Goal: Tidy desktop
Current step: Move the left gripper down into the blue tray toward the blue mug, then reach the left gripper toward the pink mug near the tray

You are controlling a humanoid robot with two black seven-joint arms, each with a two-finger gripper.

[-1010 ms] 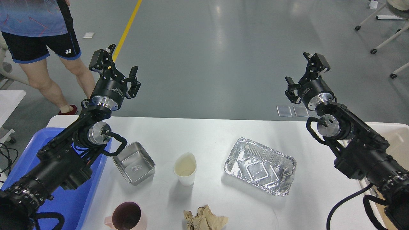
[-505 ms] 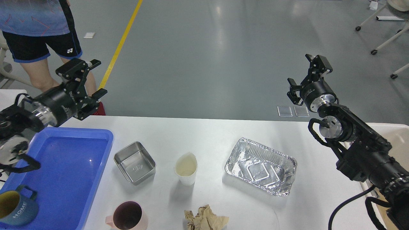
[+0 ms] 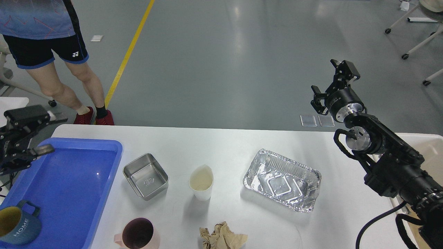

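Five loose items lie on the white tabletop [image 3: 225,141], a broad matte slab with rounded corners that fills the lower half of the view; none is sorted, so the tidying looks barely under way. At its left edge sits a blue plastic tray [image 3: 69,193], smooth and shallow, likely a collecting place, since a dark blue mug [image 3: 15,228] already rests in its near corner. Right of centre lies a crinkled foil pan [image 3: 282,180], thin, shiny and easily dented. Beside the tray stands a small square steel container [image 3: 146,176], rigid and brushed. A pale paper cup [image 3: 201,182] stands upright between the two, its rim pinched to a point. At the near edge stand a pink mug [image 3: 137,235] and a crumpled brown paper wad [image 3: 221,237], soft and irregular. The right pincer [image 3: 330,83] hangs spread and empty above the far right corner. The left pincer [image 3: 27,135] hovers spread over the tray's far left edge, holding nothing.
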